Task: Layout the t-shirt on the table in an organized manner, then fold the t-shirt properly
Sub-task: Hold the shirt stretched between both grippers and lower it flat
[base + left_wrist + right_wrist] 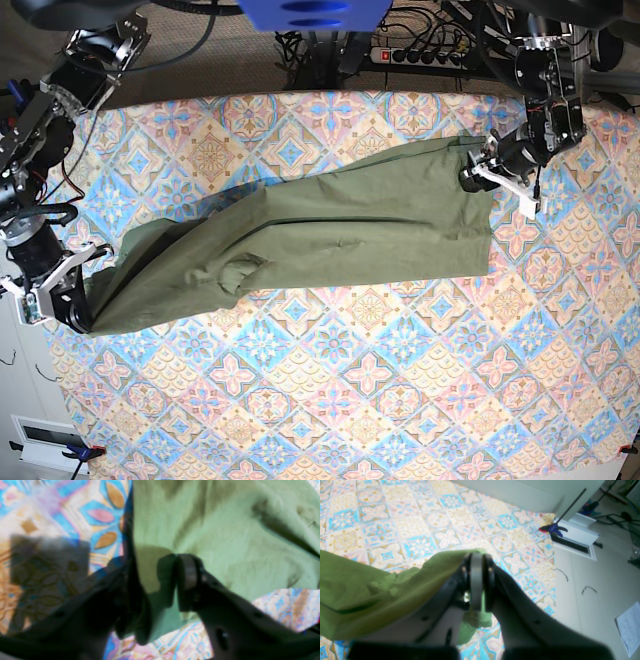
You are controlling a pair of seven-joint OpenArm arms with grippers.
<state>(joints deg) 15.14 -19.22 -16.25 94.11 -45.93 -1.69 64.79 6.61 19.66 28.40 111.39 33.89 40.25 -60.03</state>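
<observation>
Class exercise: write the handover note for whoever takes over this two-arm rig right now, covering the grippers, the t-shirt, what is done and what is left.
Right gripper: shut on one end of the t-shirt.
Left gripper: at the opposite end, partly open at the cloth; whether it grips cannot be told.
T-shirt: stretched in a long band across the table, partly bunched, wrinkled.
Done: pulled out lengthwise.
Left: spread it flat, then fold.

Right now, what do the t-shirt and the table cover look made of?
t-shirt: soft matte olive fabric, likely cotton knit; it creases and drapes between the claws. Table cover: looks like printed cloth or vinyl with a tile pattern; lies flat, and the finish is hard to tell.
</observation>
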